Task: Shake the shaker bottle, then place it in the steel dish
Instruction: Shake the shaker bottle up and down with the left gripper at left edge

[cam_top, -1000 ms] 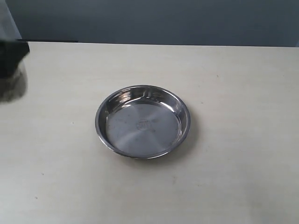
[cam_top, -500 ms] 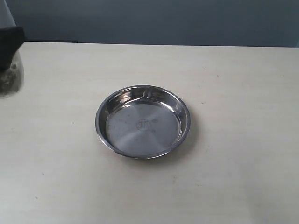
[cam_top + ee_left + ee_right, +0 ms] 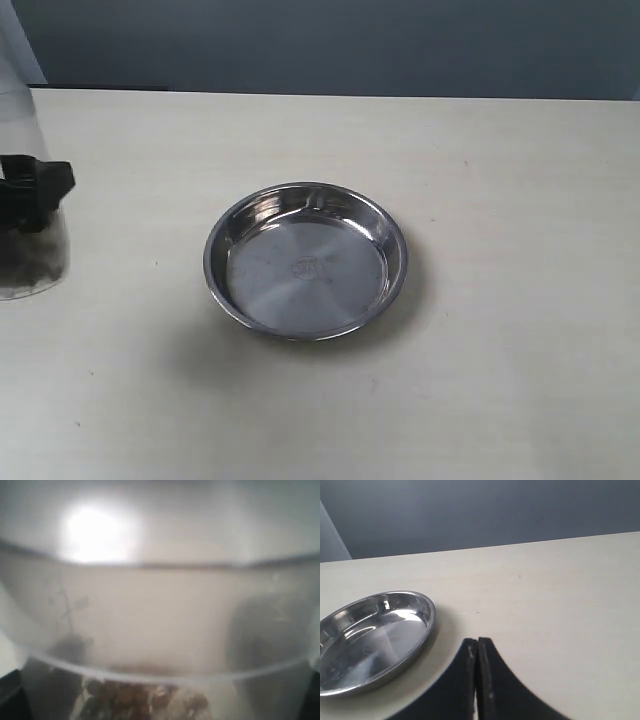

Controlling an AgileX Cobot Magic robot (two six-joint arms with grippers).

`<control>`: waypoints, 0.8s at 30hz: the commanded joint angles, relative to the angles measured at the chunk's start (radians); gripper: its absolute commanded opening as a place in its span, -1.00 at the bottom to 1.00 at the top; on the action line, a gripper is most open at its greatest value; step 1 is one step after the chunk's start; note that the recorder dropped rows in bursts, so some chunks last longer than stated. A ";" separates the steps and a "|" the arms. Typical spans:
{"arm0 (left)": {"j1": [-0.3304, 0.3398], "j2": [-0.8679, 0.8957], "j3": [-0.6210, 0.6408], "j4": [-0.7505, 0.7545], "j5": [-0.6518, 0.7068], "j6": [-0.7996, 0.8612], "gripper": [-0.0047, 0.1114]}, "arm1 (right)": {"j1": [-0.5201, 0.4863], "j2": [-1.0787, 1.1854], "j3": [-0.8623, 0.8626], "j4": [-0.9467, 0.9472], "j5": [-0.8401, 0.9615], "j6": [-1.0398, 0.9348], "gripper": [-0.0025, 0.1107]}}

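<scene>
At the far left edge of the exterior view the shaker bottle (image 3: 30, 255) stands upright, its frosted wall cut off by the frame. Dark grains lie at its bottom. My left gripper (image 3: 32, 192) is shut on the bottle's body, black fingers wrapping its middle. Up close, the shaker bottle (image 3: 160, 620) fills the left wrist view, with beige-brown grains (image 3: 145, 700) low in it and the fingers mostly hidden. The steel dish (image 3: 260, 290) lies empty at mid-table, well to the right of the bottle. My right gripper (image 3: 477, 642) is shut on nothing, beside the steel dish (image 3: 431, 615).
A pale table top (image 3: 500, 200) stretches around the dish, with a dark blue-grey wall (image 3: 350, 40) behind its far edge. The right arm is outside the exterior view.
The left gripper and the bottle have dropped lower along the left edge of the exterior view, so more of the bottle shows. The dish has stayed put.
</scene>
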 commanded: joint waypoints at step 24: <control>-0.004 -0.017 -0.007 0.052 -0.090 -0.179 -0.91 | 0.001 -0.004 0.001 -0.001 -0.010 -0.001 -0.97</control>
